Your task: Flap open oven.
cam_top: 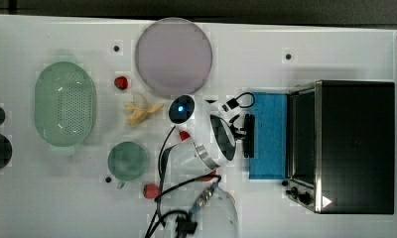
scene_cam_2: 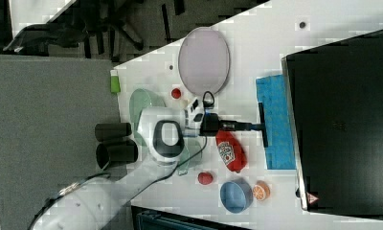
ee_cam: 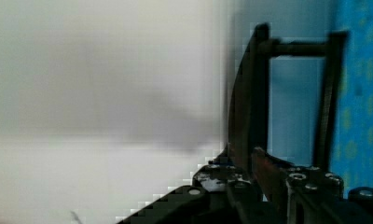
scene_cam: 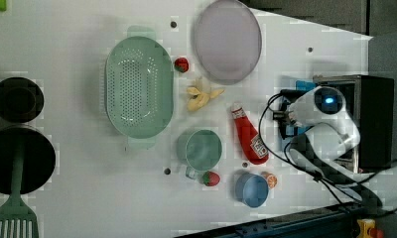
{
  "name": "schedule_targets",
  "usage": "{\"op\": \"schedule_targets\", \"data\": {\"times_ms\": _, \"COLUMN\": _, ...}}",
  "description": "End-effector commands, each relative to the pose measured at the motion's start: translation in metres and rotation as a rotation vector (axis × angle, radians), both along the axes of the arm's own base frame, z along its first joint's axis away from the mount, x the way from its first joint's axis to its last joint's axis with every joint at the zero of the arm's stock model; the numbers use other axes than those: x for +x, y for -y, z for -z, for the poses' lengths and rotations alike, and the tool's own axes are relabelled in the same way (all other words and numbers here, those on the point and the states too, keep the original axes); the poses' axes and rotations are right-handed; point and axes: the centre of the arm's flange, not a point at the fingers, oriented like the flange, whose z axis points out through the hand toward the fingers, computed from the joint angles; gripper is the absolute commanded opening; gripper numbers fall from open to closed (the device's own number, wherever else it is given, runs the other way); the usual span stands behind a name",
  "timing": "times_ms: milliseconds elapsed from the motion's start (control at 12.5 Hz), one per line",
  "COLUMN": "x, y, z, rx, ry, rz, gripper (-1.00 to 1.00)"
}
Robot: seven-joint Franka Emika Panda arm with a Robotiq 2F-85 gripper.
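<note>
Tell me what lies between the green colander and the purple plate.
In the left view, a strawberry lies between the green colander and the purple plate, close by the colander's rim; the rest is bare table.

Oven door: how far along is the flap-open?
Mostly done: the oven door lies flapped down flat on the table, blue panel up. In hand: the gripper sits at the door's handle. Left: letting go and pulling the arm clear.
</note>
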Motion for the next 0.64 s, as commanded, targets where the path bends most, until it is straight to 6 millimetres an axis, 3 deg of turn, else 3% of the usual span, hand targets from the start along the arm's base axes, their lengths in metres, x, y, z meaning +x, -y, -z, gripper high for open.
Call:
{"op": "schedule_targets", "data": {"times_ms": 80, "x": 0.045, "y": -0.004, "z": -0.126, "rx": 0.154, "ry": 0.300, "rz": 0.203, "gripper": -0.65}}
{"op": "schedule_targets", "data": {"times_ms": 400, "x": 0.041, "y": 0.012, "z": -0.253, "rx": 0.369, "ry": 0.351, "rz": 0.568, "gripper": -0.65}}
{"op": "schedule_targets", "data": {"times_ms": 640, "x": 0.029, "y": 0.011, "z": -0.362, "rx": 0.399, "ry": 0.325, "rz": 0.612, "gripper": -0.65}}
